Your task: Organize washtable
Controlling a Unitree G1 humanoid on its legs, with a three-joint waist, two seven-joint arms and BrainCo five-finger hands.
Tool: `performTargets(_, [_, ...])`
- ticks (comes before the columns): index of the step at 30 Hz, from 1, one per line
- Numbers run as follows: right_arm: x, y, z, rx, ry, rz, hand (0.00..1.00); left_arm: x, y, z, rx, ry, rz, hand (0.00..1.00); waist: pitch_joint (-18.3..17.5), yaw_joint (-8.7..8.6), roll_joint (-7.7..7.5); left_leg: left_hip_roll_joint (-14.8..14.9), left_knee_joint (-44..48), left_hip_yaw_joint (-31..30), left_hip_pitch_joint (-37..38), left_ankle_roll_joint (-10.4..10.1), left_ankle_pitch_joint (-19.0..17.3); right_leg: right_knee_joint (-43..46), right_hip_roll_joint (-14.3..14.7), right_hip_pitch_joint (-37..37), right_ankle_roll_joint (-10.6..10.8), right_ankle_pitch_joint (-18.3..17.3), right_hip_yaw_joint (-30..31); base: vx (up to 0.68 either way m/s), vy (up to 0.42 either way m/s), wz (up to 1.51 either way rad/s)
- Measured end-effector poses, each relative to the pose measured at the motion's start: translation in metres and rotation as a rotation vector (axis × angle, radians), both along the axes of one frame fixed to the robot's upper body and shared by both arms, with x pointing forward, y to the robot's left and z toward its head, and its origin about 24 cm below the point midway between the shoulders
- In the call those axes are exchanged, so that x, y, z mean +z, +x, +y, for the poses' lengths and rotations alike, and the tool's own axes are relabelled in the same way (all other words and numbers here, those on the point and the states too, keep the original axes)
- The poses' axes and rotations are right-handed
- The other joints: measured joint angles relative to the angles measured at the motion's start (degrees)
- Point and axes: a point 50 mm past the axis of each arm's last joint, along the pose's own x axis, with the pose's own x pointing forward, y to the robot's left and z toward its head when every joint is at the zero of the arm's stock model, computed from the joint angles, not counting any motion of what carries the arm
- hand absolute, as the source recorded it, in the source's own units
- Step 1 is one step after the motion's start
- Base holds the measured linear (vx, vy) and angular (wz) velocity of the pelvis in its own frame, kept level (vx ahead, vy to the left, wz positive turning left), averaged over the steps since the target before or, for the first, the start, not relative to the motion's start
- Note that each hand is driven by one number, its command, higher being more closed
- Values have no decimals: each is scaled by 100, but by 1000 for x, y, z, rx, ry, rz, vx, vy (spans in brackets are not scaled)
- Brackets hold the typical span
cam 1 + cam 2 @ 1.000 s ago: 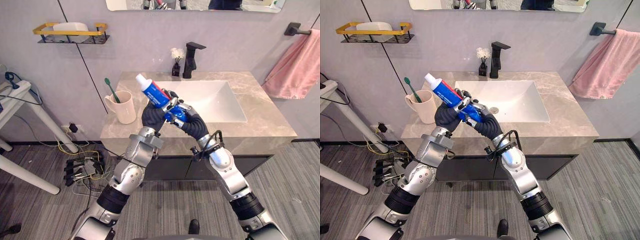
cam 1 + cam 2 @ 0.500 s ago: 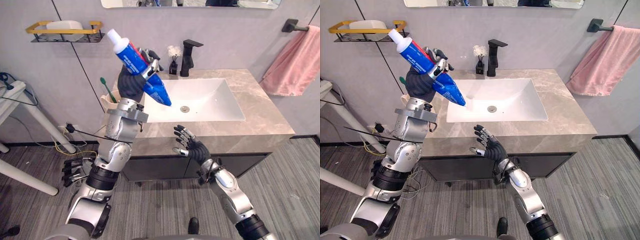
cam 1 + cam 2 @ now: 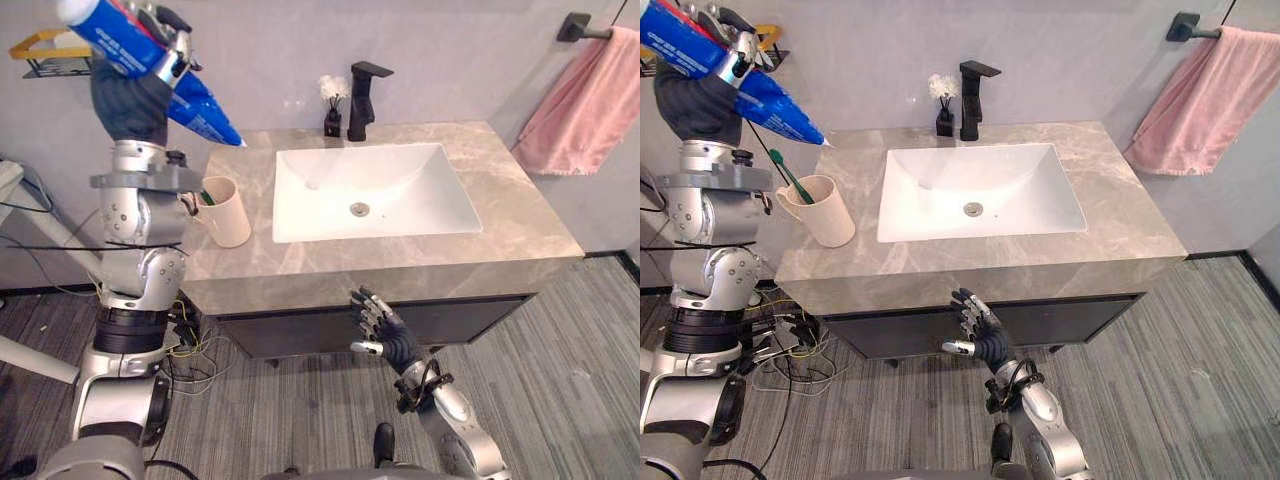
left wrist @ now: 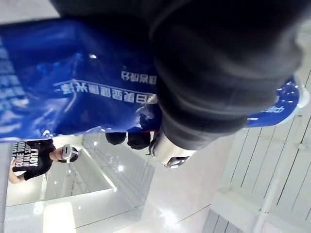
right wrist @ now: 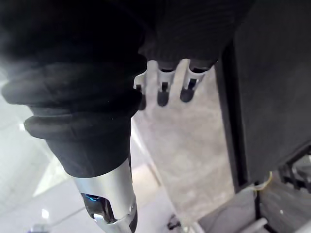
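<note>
A large blue toothpaste tube (image 3: 190,95) with a white cap is held high at the far left, its flat end pointing down toward the counter. My left hand (image 3: 128,98) is shut on the tube (image 4: 73,97), above a beige cup (image 3: 225,210) that holds a green toothbrush (image 3: 790,177). The cup stands on the left end of the grey marble washtable (image 3: 510,225). My right hand (image 3: 382,328) hangs open and holds nothing, below the counter's front edge before the dark cabinet; its fingers (image 5: 163,94) are straight.
A white sink basin (image 3: 370,190) fills the counter's middle, with a black faucet (image 3: 362,100) and a small vase of white flowers (image 3: 330,112) behind it. A pink towel (image 3: 585,100) hangs at right. A gold-railed wall shelf (image 3: 35,48) is beside the tube.
My left hand has lifted the tube higher and further left. My right hand has sunk below the counter's front edge. The view itself has shifted too.
</note>
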Motion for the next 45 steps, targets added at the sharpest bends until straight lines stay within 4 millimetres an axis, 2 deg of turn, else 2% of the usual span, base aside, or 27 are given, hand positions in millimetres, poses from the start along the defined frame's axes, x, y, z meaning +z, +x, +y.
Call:
performTargets(3, [-5,-8,2,26,-7,26,0,2,3,9,47,15,11,100,-4,-5,-8,0,6,93,-151,-6,-9,-4,-10,-194,-16,47,102,3,3,-13])
performTargets(9, [-11,-19,8,86,-35,47,0,-10,16,22,89,-39,95,100,2,-40,-20,6,9,117,-208,-9,-13,-3,-10,-273,-14,79,153,10,0,-5])
performTargets(19, [-15,-22,3,67,-40,64,0,-3,14,26,142,-33,64,100,93,-47,-171,2,154,242,-329,-12,-71,-6,1,-396,-19,137,290,-12,-3,-7])
performTargets(26, [-17,-24,-4,35,-46,76,0,0,9,40,192,-60,43,100,164,-46,-217,22,196,245,-345,-20,-98,-6,19,-397,-20,138,295,0,0,0])
performTargets(30, [-17,-24,-4,42,-63,72,0,-13,8,44,207,-60,85,100,180,-35,-234,22,198,241,-347,-20,-99,-6,18,-394,-20,139,292,0,0,0])
performTargets(34, [-18,-25,-3,48,-73,72,0,-17,9,45,209,-62,97,100,249,-22,-292,25,215,237,-350,-20,-99,-6,16,-382,-26,146,284,0,0,0])
performTargets(45, [-20,-29,-5,47,-78,88,0,-44,9,54,235,-115,176,100,340,-16,-300,55,306,240,-382,-47,-145,-6,44,-380,-31,150,289,0,0,0])
